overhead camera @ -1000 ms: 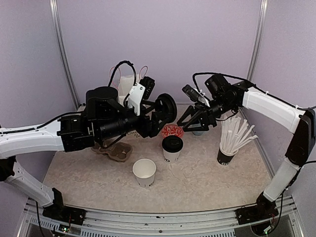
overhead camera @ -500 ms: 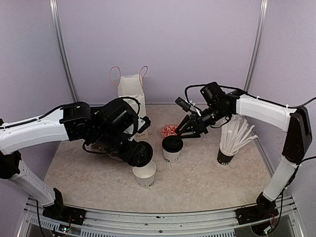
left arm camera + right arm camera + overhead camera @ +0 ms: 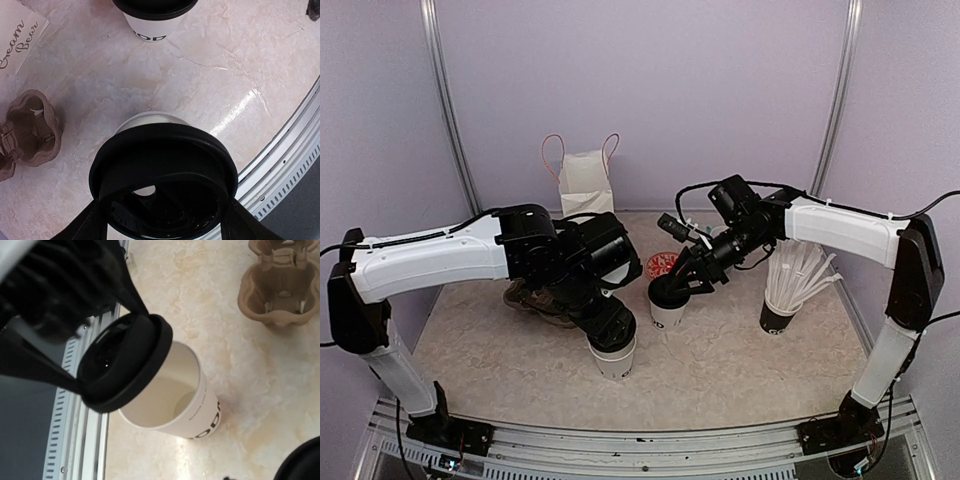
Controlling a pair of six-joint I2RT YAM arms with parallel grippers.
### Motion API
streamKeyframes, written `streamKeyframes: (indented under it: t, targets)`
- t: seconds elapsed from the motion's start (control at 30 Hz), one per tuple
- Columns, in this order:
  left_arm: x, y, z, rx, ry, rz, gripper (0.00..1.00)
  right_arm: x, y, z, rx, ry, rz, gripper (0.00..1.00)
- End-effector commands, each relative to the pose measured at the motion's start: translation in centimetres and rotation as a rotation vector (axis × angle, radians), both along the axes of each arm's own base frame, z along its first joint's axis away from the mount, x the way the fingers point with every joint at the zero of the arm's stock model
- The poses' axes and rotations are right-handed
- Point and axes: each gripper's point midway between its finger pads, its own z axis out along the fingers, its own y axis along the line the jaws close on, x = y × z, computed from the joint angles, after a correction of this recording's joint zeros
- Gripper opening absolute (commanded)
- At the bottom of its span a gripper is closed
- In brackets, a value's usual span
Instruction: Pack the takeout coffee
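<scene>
As the left claw (image 3: pixel 165 202) pinches one lid (image 3: pixel 162 150) over the near open cup (image 3: pixel 196 407), the right claw (image 3: pixel 688 278), grip unclear, crowds the second, lidded cup (image 3: pixel 666 313); carrier (image 3: pixel 32 130) left, straws (image 3: pixel 798 275) right.

Pretty bare setup here: plain lavender walls (image 3: pixel 650 90) on all sides with a thin metal post (image 3: pixel 445 110) running up each back corner. The table (image 3: pixel 740 350) has a beige marbled top, and a slotted aluminium rail (image 3: pixel 650 440) runs along its near edge. Light is soft and even, with just one bright glare streak (image 3: pixel 245 100) on the top
</scene>
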Motion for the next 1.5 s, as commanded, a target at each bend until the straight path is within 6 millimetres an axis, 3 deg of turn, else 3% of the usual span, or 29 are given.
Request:
streamKeyframes:
  t: [0.0, 1.03, 1.47]
  targets:
    - [-0.3, -0.7, 0.0, 0.023, 0.021, -0.039, 0.66, 0.1, 0.0, -0.6, -0.024, 0.016, -0.002, 0.52]
    - [0.6, -1.3, -2.6, 0.167, 0.038, -0.036, 0.65, -0.1, -0.4, -1.6, -0.057, 0.005, -0.001, 0.53]
    - [0.4, -0.2, -2.8, 0.221, 0.048, -0.024, 0.65, -0.2, -0.5, -1.9, -0.061, 0.012, 0.002, 0.53]
